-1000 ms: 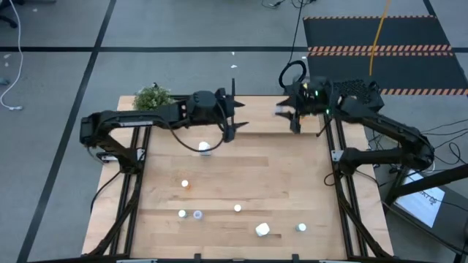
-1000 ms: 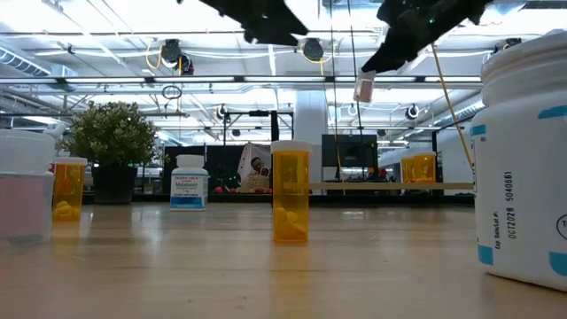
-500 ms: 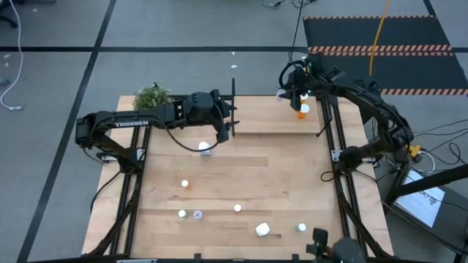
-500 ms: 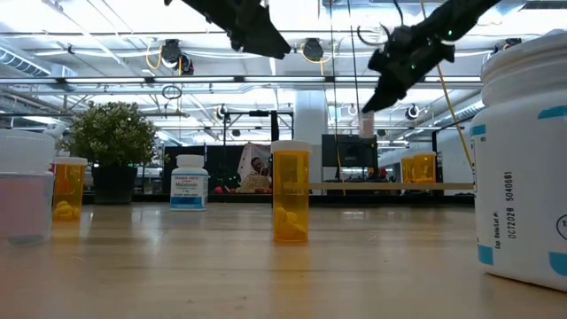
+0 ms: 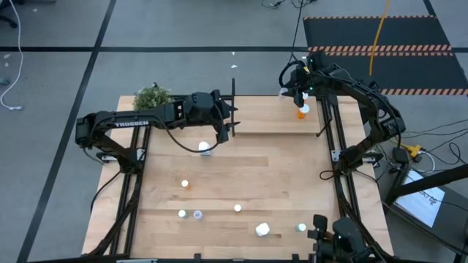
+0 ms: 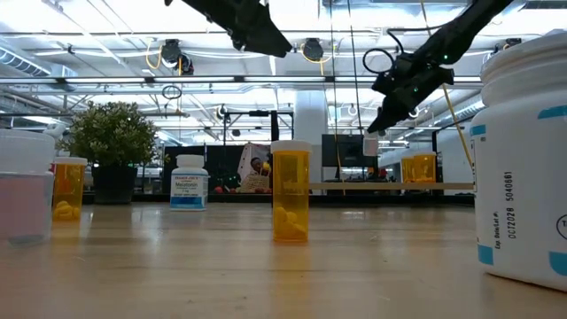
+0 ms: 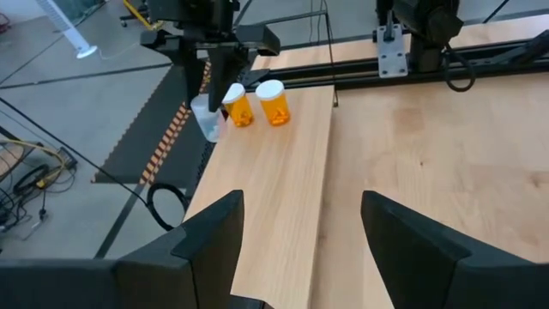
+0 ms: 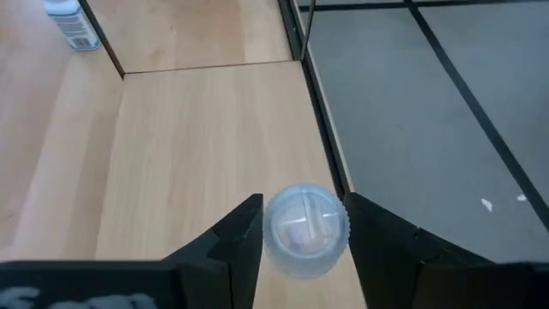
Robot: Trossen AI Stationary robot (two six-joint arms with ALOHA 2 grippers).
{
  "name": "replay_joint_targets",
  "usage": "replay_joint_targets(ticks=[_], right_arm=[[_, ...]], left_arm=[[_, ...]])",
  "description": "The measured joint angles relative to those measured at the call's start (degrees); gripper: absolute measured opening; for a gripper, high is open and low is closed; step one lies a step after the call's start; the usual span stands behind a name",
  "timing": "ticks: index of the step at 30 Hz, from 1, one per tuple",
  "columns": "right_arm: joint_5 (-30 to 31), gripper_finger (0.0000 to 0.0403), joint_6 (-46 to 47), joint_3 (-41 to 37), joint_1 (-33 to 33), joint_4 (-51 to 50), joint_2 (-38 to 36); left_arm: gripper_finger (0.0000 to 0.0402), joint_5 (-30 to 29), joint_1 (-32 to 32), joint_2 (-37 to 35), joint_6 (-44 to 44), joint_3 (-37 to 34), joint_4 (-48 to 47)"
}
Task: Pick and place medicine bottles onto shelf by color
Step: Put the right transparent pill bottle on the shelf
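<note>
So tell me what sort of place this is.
Probably a robotics lab in a big open industrial hall: grey floor marked with black tape lines, a hazard-striped black mat, exposed ceiling lights and ducting behind the wooden table.

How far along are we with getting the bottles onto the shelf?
Done: two orange bottles stand on the shelf. In hand: the right hand grips a clear bottle above the shelf's edge beside them. Left: seven bottles on the tabletop, including the white bottle near the open, empty left hand.
</note>
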Motion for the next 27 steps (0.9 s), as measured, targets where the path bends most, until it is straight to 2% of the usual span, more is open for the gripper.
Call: replay_joint_targets(ticks=[8, 16, 27], right_arm=[[1.9, 0.0149, 1.1, -0.4, -0.1, 2.2, 0.2], [4.5, 0.0149, 1.2, -0.5, 0.0, 2.7, 4.6], [4.8, 0.0149, 0.2, -0.5, -1.0, 2.6, 7.6]], left_arm=[[0.0237, 0.1, 0.0, 0.0, 0.3, 0.0, 0.0], [0.0237, 0.1, -0.5, 0.0, 0.3, 0.0, 0.0], [0.0237, 0.1, -0.9, 0.0, 0.8, 0.0, 0.0]])
